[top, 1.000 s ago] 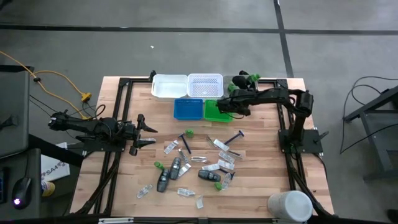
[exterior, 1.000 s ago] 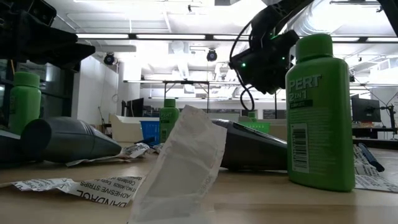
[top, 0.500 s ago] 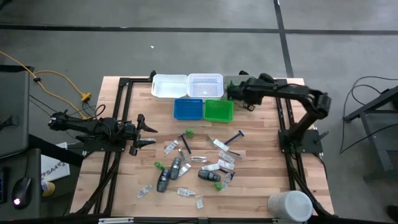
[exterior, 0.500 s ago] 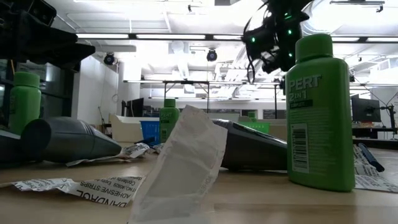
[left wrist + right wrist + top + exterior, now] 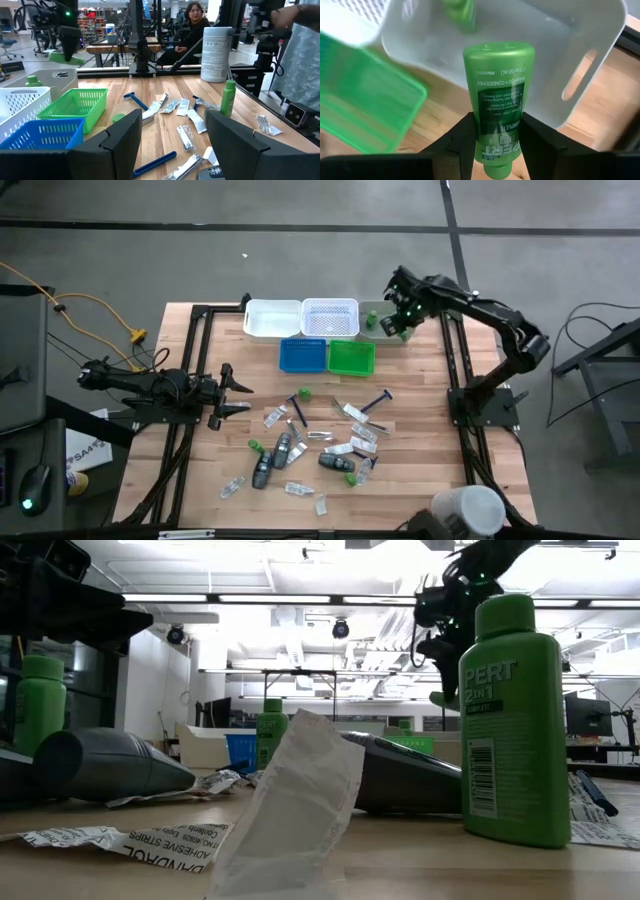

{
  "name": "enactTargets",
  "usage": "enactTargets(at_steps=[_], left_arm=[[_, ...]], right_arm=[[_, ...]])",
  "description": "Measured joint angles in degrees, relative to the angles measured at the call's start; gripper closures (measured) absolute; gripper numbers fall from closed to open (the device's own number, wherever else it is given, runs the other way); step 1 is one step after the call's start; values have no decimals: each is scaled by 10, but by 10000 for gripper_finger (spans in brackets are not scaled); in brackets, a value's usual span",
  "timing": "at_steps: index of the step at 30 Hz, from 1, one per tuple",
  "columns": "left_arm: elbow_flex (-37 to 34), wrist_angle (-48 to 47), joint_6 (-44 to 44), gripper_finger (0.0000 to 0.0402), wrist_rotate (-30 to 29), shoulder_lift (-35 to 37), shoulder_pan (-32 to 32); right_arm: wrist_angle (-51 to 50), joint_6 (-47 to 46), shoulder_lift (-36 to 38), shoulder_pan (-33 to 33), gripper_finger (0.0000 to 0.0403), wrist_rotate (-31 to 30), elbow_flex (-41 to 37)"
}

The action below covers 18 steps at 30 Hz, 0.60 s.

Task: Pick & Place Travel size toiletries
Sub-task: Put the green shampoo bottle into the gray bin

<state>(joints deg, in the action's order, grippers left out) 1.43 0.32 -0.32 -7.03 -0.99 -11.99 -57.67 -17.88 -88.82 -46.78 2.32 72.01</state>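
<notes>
My right gripper (image 5: 397, 323) is shut on a small green bottle (image 5: 497, 95) above the grey tray (image 5: 580, 45) at the table's far right, where another green bottle (image 5: 456, 11) lies. The left wrist view shows this bottle (image 5: 70, 59) hanging over the tray (image 5: 45, 80). Several travel size toiletries (image 5: 310, 442) lie scattered mid-table: green bottles, dark oblong pieces, clear packets and blue razors. My left gripper (image 5: 238, 392) waits open at the table's left, pointing level. My right gripper pinches the green bottle between its two fingers (image 5: 462, 140) on the labelled sides near its narrow cap end (image 5: 495, 150). The fingers come steeply from above. The bottle hangs below them, clear of the grey tray.
At the far edge stand a white tray (image 5: 272, 318) and a white basket (image 5: 330, 308), with a blue basket (image 5: 302, 355) and a green basket (image 5: 351, 358) in front of them. A large white container (image 5: 465, 510) stands at the near right corner. A person sits beyond the table (image 5: 192, 22).
My right gripper has come down a little over the grey tray, rolling at the wrist and tipping to point downward. The green bottle has gone with it and now hangs over the grey tray.
</notes>
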Motion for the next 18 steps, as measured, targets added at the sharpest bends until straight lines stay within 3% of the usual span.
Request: enactTargets(at_steps=[5,12,18], left_arm=[[0,0,0,181,0,0,0],[0,0,0,181,0,0,0],[0,0,0,181,0,0,0]], right_arm=[[40,4,0,-21,282,38,0],[54,31,10,-7,283,36,0],[60,42,61,22,283,15,0]])
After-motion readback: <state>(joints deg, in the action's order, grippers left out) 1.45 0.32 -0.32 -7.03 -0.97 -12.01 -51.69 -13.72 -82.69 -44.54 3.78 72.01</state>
